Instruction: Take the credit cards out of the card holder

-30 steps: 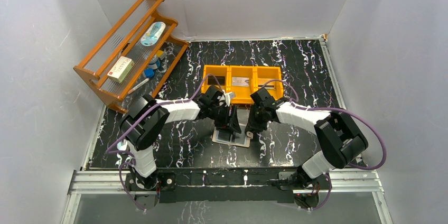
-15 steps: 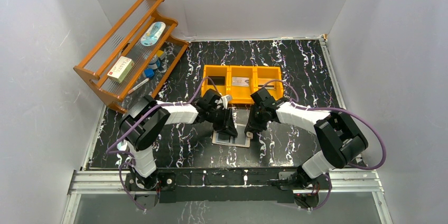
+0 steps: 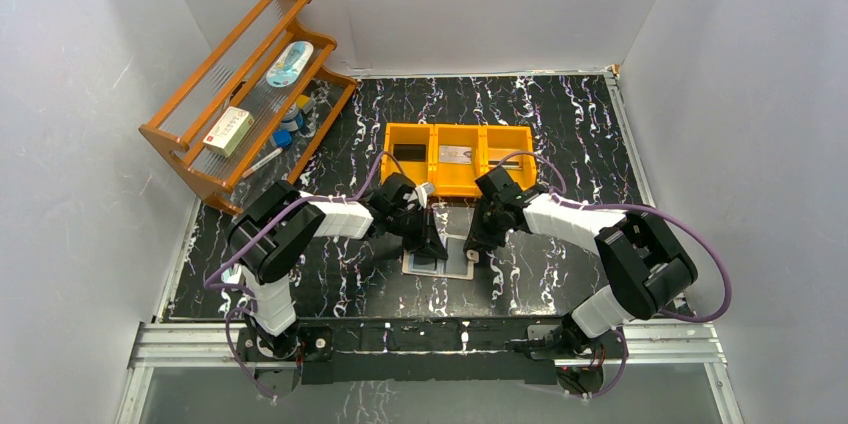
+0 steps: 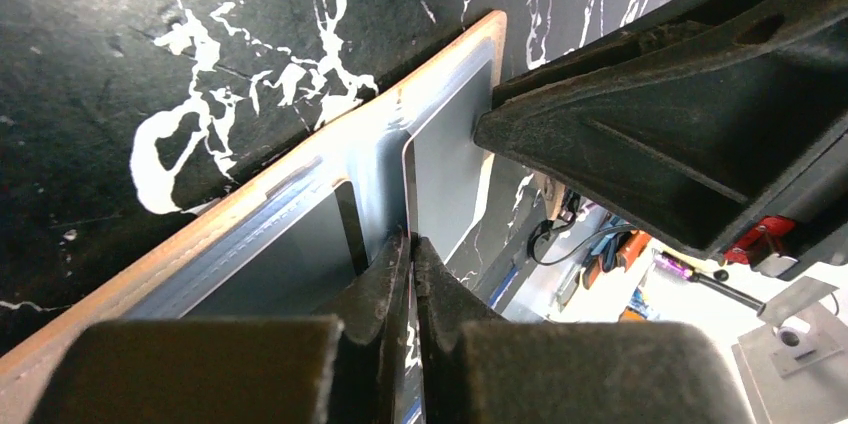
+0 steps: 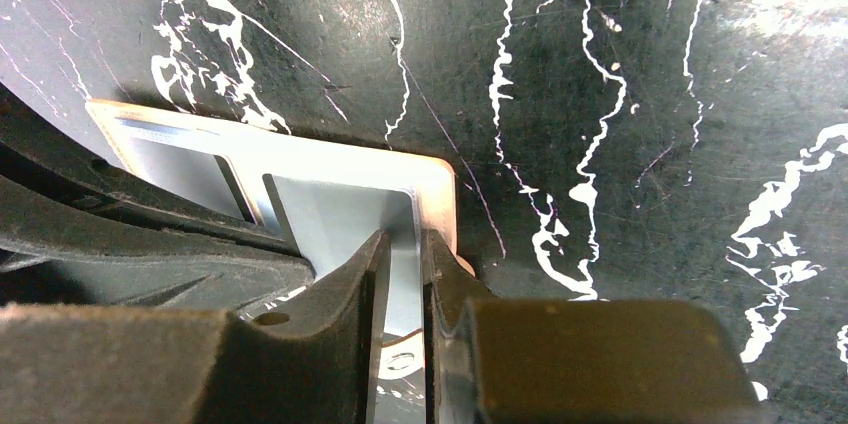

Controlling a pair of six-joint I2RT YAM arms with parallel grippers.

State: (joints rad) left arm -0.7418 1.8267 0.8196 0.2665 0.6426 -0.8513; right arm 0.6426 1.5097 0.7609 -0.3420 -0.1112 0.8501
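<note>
i saw the card holder [image 3: 440, 262] lying flat on the tabletop [image 3: 570, 124], just in front of the tray [image 3: 458, 184]. my left tool [image 3: 432, 244] sat on its left half, my right tool [image 3: 474, 244] at its right edge. the rack [image 3: 245, 94] stood behind, far left.

The left arm [image 3: 335, 216] and right arm [image 3: 565, 219] bend inward from the lower corners of the top view, wrists pitched down toward centre frame. The left end effector [image 4: 410, 240] has its fingers pressed together. The right end effector [image 5: 400, 244] shows a narrow gap between its fingers.
</note>
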